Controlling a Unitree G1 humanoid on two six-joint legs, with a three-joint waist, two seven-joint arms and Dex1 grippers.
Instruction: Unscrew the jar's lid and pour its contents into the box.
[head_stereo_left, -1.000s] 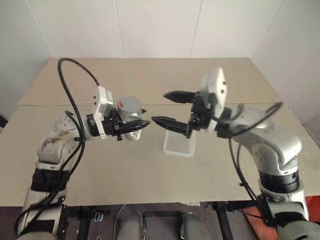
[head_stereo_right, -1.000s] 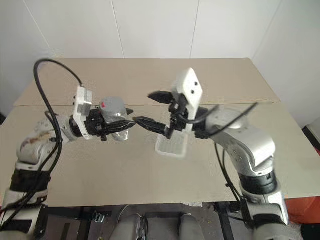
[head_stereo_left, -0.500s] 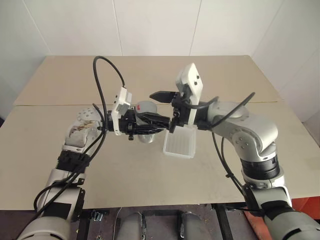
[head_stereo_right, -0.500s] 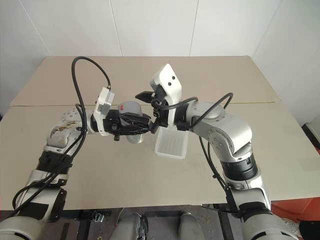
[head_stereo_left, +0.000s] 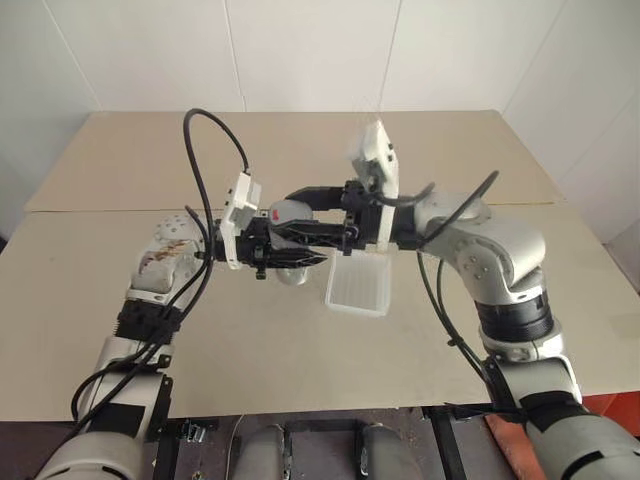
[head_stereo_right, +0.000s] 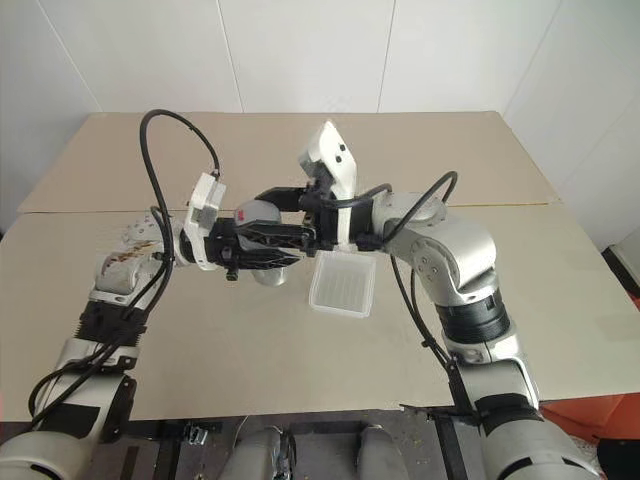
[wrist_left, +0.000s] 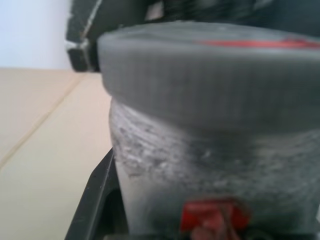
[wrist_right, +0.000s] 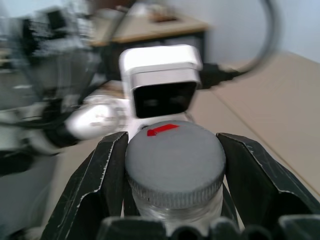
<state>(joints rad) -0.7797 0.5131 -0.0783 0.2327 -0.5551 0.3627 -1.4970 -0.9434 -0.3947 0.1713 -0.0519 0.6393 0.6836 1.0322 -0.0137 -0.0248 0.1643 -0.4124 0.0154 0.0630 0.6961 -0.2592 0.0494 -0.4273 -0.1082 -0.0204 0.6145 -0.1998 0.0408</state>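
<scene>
**Lid's clamped, now twist it without dragging the jar**

So here's the setup: the left gripper (head_stereo_left: 300, 252) is pinching the jar (wrist_left: 215, 175) around its body, holding it upright up in the air over the table (head_stereo_left: 120, 150), just beside the box (head_stereo_left: 358, 288). The right gripper (wrist_right: 174, 145) comes in from the other side and is pinched on the lid (wrist_right: 174, 162), one finger against each side of the cap. Lid's on the jar, threads showing right below it, so I'd say the unscrewing itself hasn't started.

Tips for doing this bit well, imo:

- Turn around the jar's own axis. If the right wrist swings off-centre, the cap binds on the threads or the jar tips in the left grip.
- The left hand needs to hold firm. That jar looks smooth, so it could spin along with the lid.
- The cap is shallow and the fingers sit on its rim, so it may slip. Short turns with a re-grip are probably safer than one big twist.
- Lift only once the threads are free.
- Keep the jar upright until the lid's clear, then tip over the box. Can't see the contents from here.
</scene>
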